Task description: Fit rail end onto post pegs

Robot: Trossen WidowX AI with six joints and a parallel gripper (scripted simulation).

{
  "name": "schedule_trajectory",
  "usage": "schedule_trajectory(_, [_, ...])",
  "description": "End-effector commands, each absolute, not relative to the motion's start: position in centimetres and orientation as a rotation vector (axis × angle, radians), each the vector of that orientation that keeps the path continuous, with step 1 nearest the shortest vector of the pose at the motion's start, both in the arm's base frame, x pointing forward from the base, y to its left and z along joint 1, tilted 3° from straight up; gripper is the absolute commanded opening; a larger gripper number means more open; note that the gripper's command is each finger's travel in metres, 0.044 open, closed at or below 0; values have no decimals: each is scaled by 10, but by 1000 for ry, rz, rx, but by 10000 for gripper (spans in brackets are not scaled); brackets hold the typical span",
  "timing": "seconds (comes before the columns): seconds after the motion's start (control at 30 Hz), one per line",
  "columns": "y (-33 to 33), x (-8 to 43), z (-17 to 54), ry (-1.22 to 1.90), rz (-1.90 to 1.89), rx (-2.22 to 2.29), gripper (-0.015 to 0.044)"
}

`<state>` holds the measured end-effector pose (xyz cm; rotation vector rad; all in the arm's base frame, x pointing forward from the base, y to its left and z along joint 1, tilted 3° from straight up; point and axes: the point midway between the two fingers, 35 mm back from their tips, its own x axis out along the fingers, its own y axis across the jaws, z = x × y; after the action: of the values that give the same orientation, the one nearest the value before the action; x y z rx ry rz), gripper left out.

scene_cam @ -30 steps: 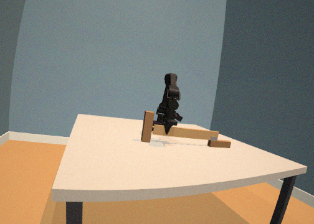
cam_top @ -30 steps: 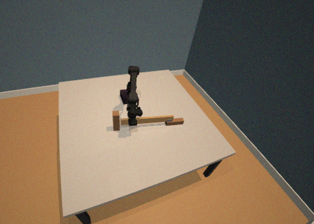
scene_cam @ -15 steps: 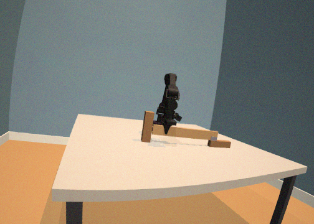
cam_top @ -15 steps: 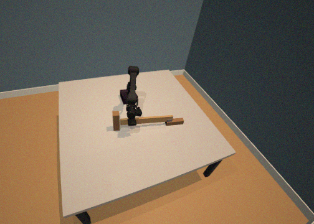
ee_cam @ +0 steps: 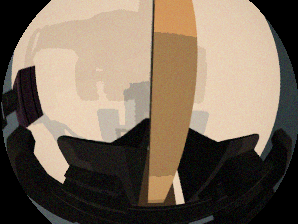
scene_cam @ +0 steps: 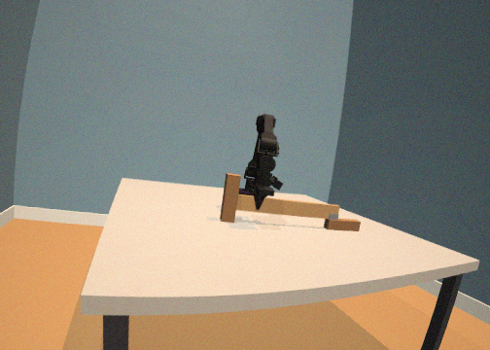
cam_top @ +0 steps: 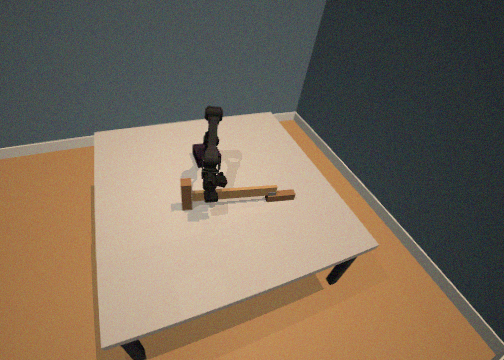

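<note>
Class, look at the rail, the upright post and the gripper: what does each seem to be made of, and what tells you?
Rail: apparently wood, matte tan. Post: the same look, slightly darker brown, no visible grain. Gripper, shut on the rail: dark matte plastic or metal; which one is unclear.

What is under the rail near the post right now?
The rail is raised off the table there; only its shadow shows beneath. The gripper is shut on it near the post. The pegs and the rail's end holes are covered, so their fit cannot be seen.
</note>
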<state>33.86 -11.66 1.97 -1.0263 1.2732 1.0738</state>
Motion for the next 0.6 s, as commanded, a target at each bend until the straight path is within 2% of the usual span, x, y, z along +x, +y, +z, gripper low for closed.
schedule_trajectory(0.0, [-119, 339, 20, 1272, 1072, -1032, 0])
schedule_trajectory(0.37, [-123, 338, 21, 1272, 1072, -1032, 0])
schedule_trajectory(0.57, [-120, 338, 20, 1273, 1073, -1028, 157])
